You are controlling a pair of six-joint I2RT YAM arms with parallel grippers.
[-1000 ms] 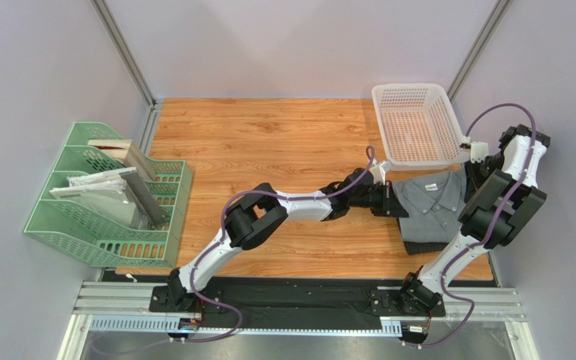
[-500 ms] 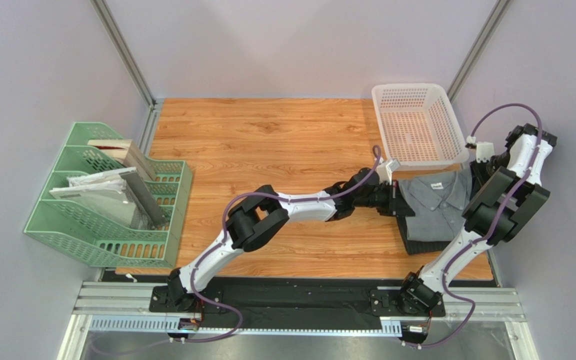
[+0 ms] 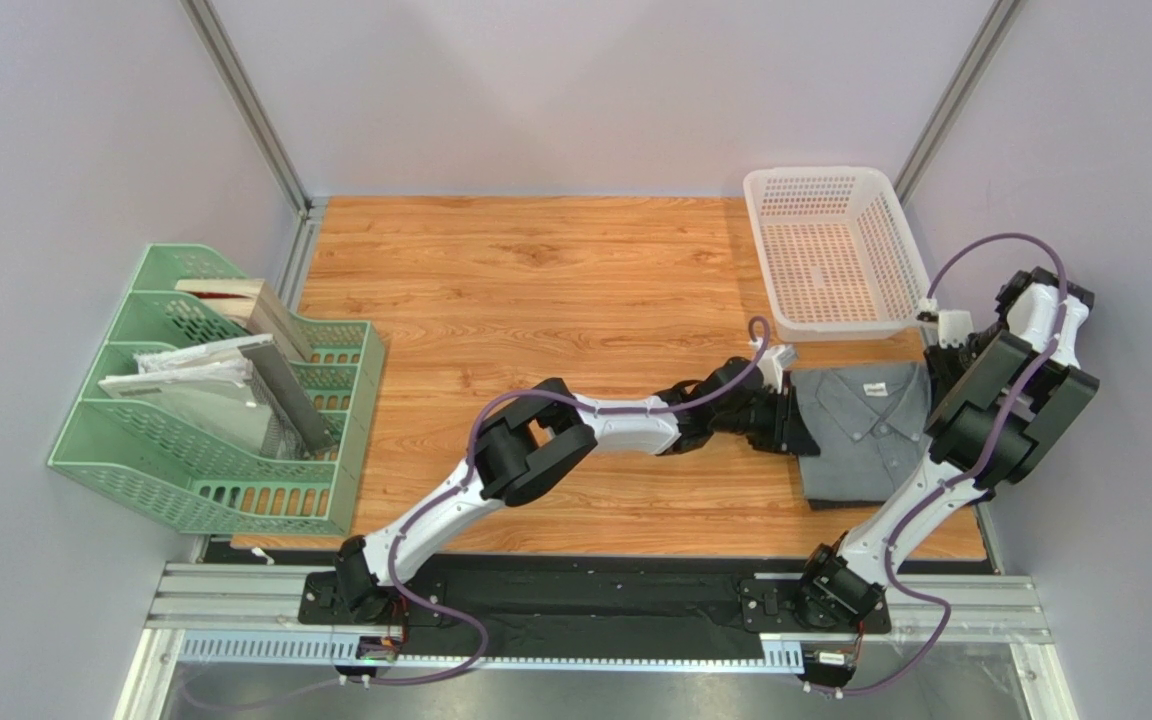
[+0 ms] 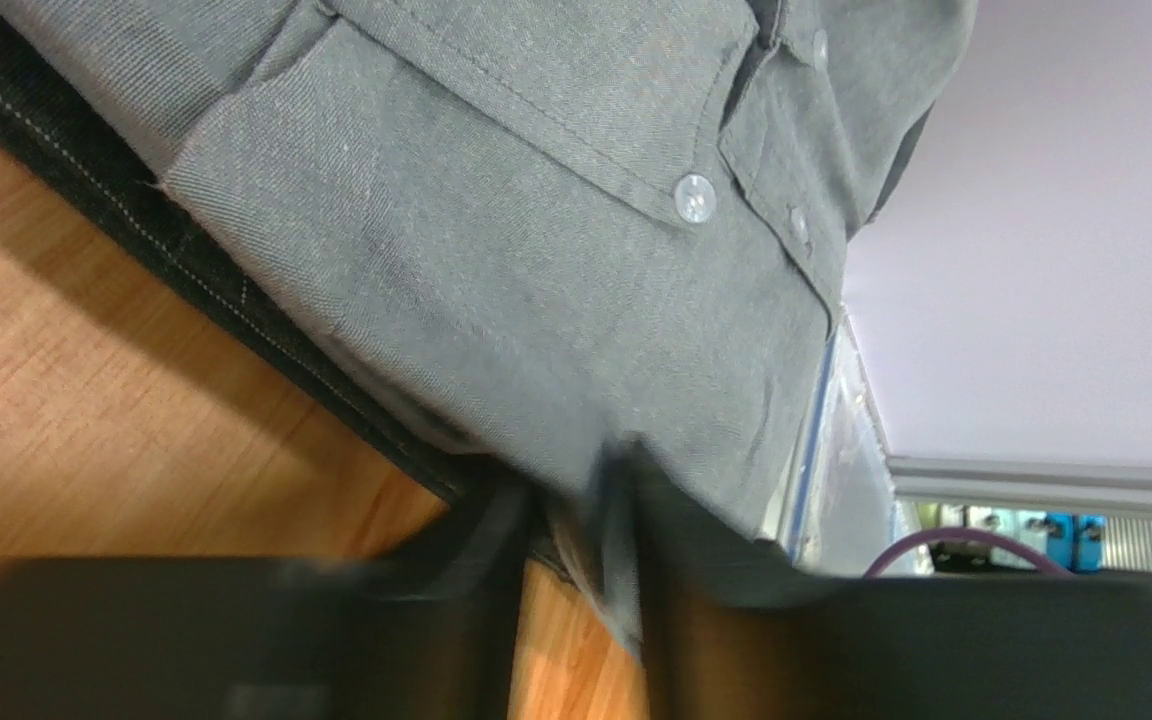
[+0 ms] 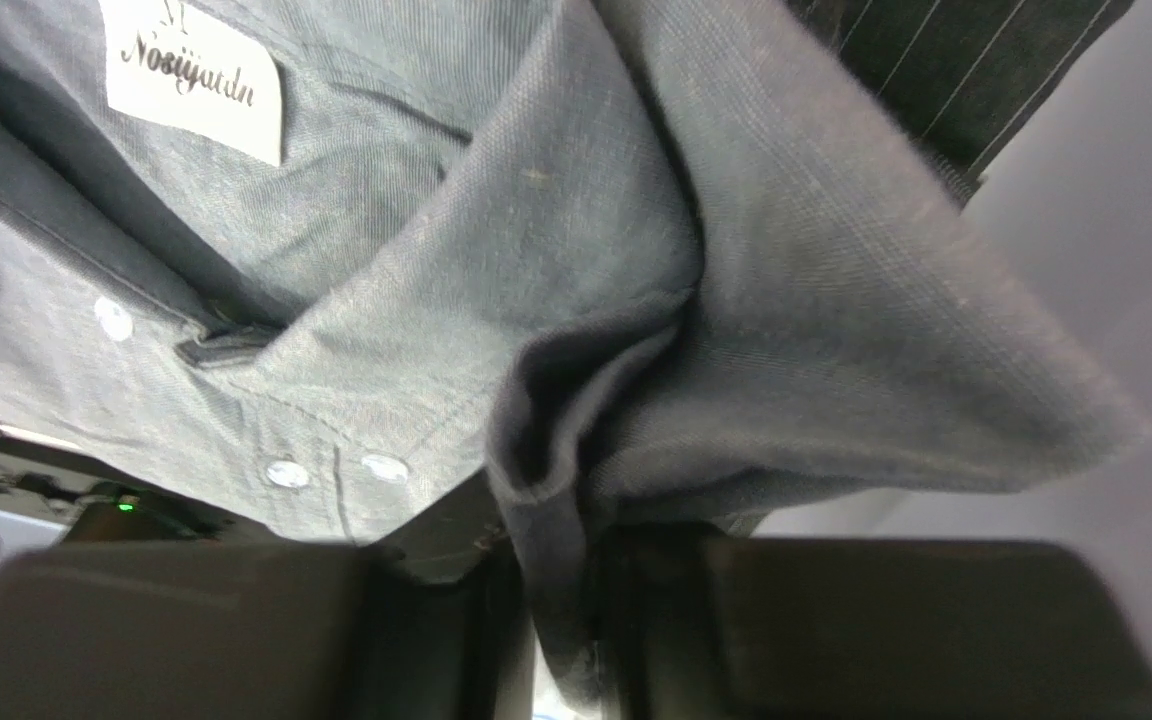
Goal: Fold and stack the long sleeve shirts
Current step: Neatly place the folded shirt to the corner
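Nearer now: grey shirt (image 3: 865, 428) squared atop charcoal shirt (image 5: 958, 60), table (image 3: 567, 285) right edge | my left gripper (image 4: 567, 510) & right gripper (image 5: 552, 570): jaws narrow, fold between, can't tell if gripping | cloth soft, limp, light; take folded side edges

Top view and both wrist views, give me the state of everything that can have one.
grey shirt, folded, lying on the pinstripe shirt.
pinstripe shirt, underneath, only edges showing.
white basket, upright, empty.
green file rack, upright, holding folders.
left tool, grey cloth between its jaws, grip unclear.
right tool, grey cloth fold between its jaws, grip unclear.
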